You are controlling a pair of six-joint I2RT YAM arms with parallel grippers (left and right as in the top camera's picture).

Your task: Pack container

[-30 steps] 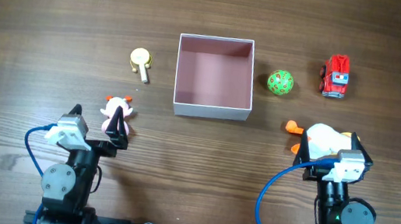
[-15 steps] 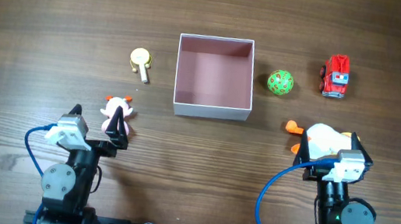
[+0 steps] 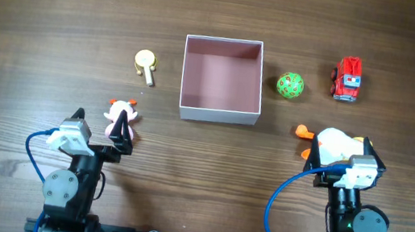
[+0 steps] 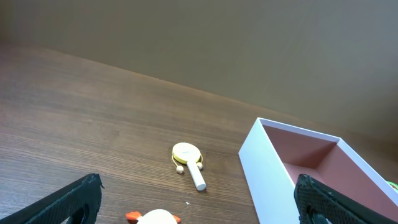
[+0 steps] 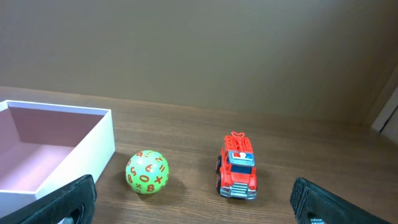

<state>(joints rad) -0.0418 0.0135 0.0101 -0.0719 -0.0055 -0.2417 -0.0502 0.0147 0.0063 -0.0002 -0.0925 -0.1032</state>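
The container (image 3: 218,115), a white-walled square box with a pink inside, stands empty at mid-table; it also shows in the left wrist view as the container (image 4: 267,168) and in the right wrist view as the container (image 5: 93,149). My left gripper (image 3: 100,125) is open near the front left, with a small white and pink toy (image 3: 121,118) by its right finger; only the top of that toy (image 4: 158,216) shows low between the jaws. My right gripper (image 3: 344,154) is open over a white duck with orange parts (image 3: 332,142), which the right wrist view does not show.
A yellow paddle toy (image 3: 146,63) lies left of the container, seen again as the paddle toy (image 4: 188,158). Right of the container sit a green number ball (image 3: 290,85) and a red toy truck (image 3: 348,78), both ahead of the right jaws: ball (image 5: 147,172), truck (image 5: 237,168).
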